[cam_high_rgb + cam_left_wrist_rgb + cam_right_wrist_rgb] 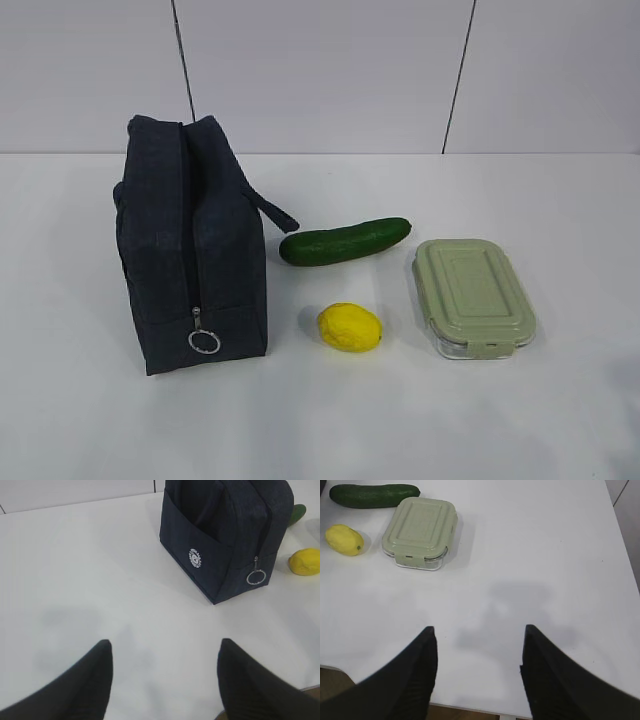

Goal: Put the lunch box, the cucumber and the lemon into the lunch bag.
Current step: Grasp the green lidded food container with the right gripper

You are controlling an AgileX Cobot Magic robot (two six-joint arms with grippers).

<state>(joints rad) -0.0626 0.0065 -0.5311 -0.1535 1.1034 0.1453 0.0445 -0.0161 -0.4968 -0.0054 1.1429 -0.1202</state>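
The lunch bag (192, 245) stands upright on the white table (560, 420), zipper run shut down its front with the silver ring pull (204, 342) hanging near the base, and everything else is placed off it. Just to the bag's right lies the cucumber (344, 241), near the bag's strap handle (274, 211); the lemon (349, 327) sits in front of the cucumber, apart from the bag's lower corner; farther right again rests the lunch box (472, 297), pale green lid clipped on. Nothing is in the bag yet, so the job looks to be at its very start. The left gripper (165, 647) hovers over bare table with its jaws spread and empty, the bag well ahead of it; the right gripper (477, 630) hangs likewise parted and holding nothing, the lunch box off ahead to its left. The risk I see: that zipper appears closed, and a tug on the ring could tip or drag the tall, soft bag unless the other arm steadies it. The lemon could roll if nudged. The left wrist view alone shows the bag's side pocket and white round logo (195, 558); the exterior view shows neither arm at all.
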